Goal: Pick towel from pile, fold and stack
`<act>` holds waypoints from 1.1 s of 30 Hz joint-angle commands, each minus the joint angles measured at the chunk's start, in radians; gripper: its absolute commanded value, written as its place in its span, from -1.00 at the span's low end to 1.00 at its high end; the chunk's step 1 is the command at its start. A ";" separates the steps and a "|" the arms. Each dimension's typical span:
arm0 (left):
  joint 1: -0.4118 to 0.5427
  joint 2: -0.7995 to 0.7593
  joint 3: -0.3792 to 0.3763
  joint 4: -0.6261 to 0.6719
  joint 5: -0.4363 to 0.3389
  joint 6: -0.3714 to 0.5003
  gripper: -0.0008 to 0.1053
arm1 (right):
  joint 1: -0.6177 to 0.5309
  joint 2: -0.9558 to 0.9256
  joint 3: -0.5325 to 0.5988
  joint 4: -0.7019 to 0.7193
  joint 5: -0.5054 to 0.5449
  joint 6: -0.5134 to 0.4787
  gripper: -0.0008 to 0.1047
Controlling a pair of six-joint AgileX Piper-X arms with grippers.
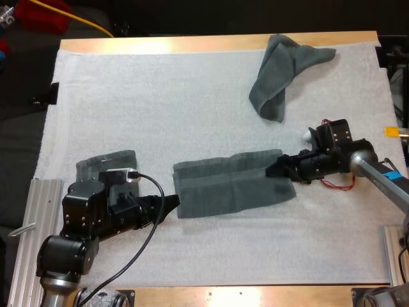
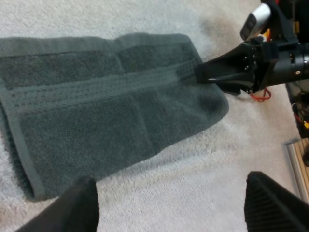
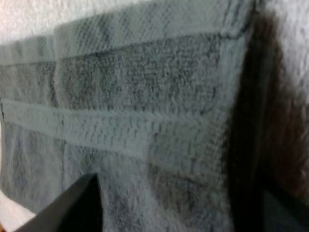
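Left claw point(image 1: 171, 203) and right claw point(image 1: 276, 168) are gaping, gripping nothing, sitting at 9 and 3 o'clock of the towel point(image 1: 233, 185) lying mid-worktop point(image 1: 192, 43). Folding seems underway; next is calling for pinching its ends.

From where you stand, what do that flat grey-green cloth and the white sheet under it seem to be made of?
The flat towel looks like terry cotton: looped, matte pile with flat woven bands across it. The white mat seems a soft foam or fleece sheet, finely pebbled and dull; which, I cannot tell.
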 commanded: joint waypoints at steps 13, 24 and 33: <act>0.001 -0.005 -0.007 -0.014 0.087 -0.007 0.18 | 0.009 -0.072 0.009 0.171 0.199 -0.048 -0.97; 0.001 -0.005 -0.007 -0.014 0.087 -0.007 0.18 | 0.009 -0.264 -0.012 0.462 0.673 -0.223 -0.97; 0.001 -0.005 -0.007 -0.010 0.087 -0.007 0.18 | 0.009 -0.333 -0.066 0.627 1.039 -0.294 -0.97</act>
